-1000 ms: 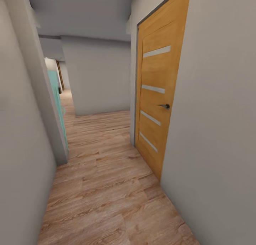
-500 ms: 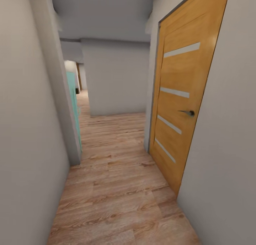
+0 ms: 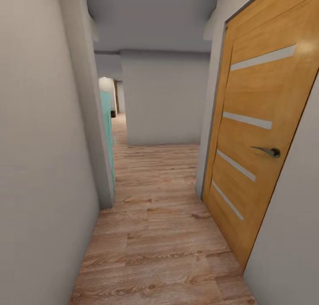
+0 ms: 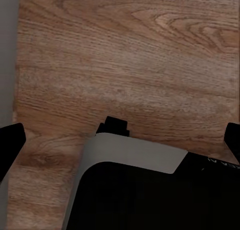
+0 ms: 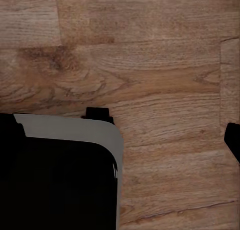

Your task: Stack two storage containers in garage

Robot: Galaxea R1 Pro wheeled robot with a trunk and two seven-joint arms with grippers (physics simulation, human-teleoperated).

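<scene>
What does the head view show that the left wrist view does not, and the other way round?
Head view: a corridor with an orange wooden door, its handle, and a teal panel further along on the left. Left wrist view: the left gripper, open and empty, above the robot's grey-black base. Both: the light wood plank floor.

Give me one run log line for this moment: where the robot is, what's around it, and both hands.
place: hallway, light wood plank floor | right: closed orange wooden door | ahead: grey wall | left hand: open, empty | right hand: open, empty
</scene>
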